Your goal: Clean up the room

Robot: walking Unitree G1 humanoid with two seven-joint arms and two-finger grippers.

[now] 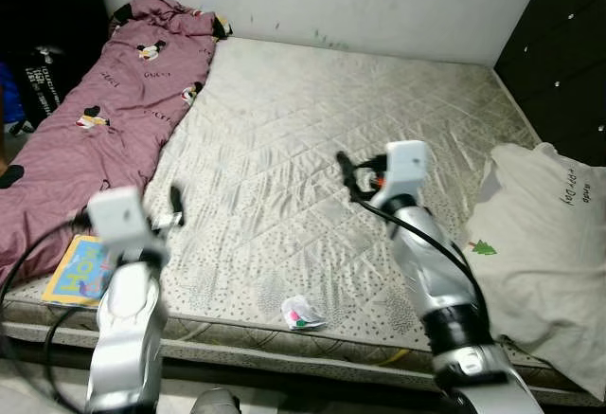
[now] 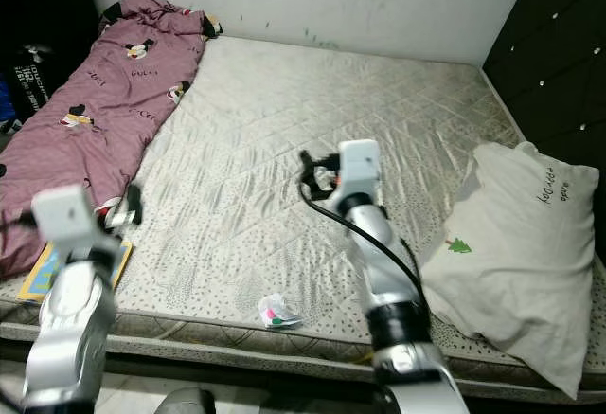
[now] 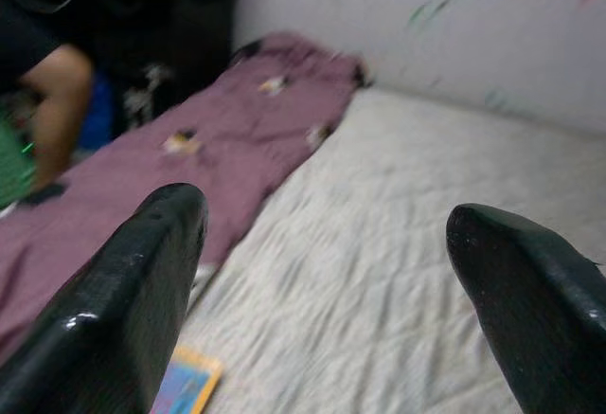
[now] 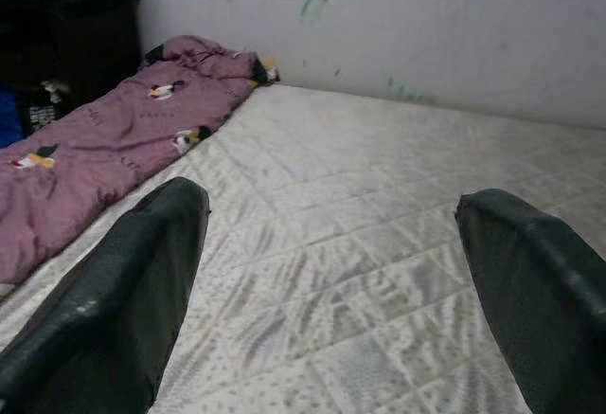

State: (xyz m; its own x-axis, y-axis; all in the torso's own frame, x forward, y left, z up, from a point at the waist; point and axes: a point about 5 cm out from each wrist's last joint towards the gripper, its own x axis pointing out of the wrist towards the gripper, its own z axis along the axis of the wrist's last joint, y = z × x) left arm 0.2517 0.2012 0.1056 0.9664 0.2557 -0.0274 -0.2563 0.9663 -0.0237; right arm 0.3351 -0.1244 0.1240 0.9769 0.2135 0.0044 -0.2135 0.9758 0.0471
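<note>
Both grippers, left (image 1: 176, 207) and right (image 1: 352, 175), were held wide open and empty over the mattress (image 1: 312, 120); the wrapper (image 1: 302, 313), lower centre near the front edge, was judged the next pickup, requiring a downward reach.

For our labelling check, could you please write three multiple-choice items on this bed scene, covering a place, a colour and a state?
1. Where does the small crumpled white wrapper lie?
A. near the mattress's front edge
B. on the white pillow
C. against the wall

2. What colour is the cartoon-print quilt?
A. green
B. mauve-pink
C. yellow

3. How do the right gripper fingers stand?
A. shut on the wrapper
B. shut on nothing
C. open

Answers: 1 A, it sits by the quilted grey mattress edge between the arms; 2 B, mauve-pink fabric along the robot's left; 3 C, the wrist view shows fingers wide apart.
</note>
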